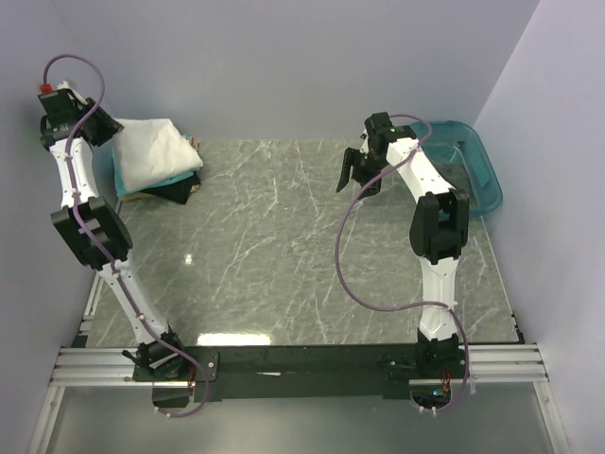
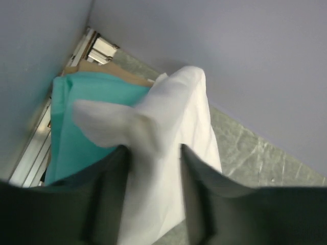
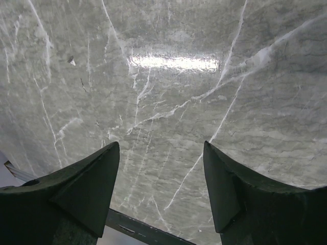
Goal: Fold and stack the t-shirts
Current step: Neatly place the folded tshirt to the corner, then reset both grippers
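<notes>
Left claw (image 2: 153, 153): fingers either side of a white t-shirt (image 2: 173, 132) fold (clamped or loose, cannot tell)
Right claw (image 3: 161, 153): jaws wide apart, holding nothing, above the marble table (image 3: 168, 92)
Pile: white on top, teal t-shirt (image 2: 82, 102) and black t-shirt (image 1: 175, 192) beneath, far-left corner

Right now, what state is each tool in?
Left tool: white t-shirt between its fingers; gripped or loose cannot be told.
Right tool: open, empty, above the table.

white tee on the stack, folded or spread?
Folded: white tee lies as a compact bundle atop the teal shirt, far-left corner.
</notes>
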You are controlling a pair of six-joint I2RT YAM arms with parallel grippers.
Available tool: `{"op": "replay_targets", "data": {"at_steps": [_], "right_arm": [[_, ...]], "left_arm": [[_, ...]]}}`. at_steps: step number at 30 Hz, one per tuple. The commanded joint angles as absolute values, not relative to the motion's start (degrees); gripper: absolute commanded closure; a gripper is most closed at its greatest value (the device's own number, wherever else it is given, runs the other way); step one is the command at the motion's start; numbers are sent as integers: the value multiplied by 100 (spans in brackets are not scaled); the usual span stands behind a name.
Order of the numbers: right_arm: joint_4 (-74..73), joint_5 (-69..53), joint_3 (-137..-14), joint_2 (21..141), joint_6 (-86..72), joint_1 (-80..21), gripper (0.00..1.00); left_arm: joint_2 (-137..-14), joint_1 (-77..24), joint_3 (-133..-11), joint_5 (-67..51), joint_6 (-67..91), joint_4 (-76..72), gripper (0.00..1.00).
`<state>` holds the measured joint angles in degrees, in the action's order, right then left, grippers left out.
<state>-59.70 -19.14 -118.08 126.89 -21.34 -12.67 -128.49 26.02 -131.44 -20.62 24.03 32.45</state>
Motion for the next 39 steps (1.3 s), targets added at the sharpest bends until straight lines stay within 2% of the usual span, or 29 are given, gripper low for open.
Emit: {"op": "replay_targets", "data": {"at_steps": [1,2,3,4,14,22,29,39], "right_arm": [[-5959,-1916,-12041,12516,-2065,-1301,27],[-5950,-1916,-12050,12507,-2065,-1309,27],[-5941,-1916,-12050,12516,-2065,-1310,26],[-5950,-1925,-12059,12516,-2065,-1310,26],[-5529,-1916,-11418,12112,-2127,-1301,26],[-5107,-1749,-10697,11550,-2092,-1318,26],[-4457,-1512,-9758,10926,-1995,-1336,26],[-3253,-1240,-8386,9792,-2083,-1353,26]], "left_arm": [[-12815,2601,-13149,-1574,2355,2814,47],[-12719,2593,-13061,-1478,2382,2699,33],[-12657,2593,-12843,-1346,2408,2594,7],[-12569,2541,-12736,-1301,2408,2488,1],[-11664,1680,-11506,-405,1978,2391,1],[-10802,722,-9994,395,2109,2241,1],[-10231,35,-9186,246,2715,2285,1],[-9642,-1528,-8280,527,2997,2461,0]]}}
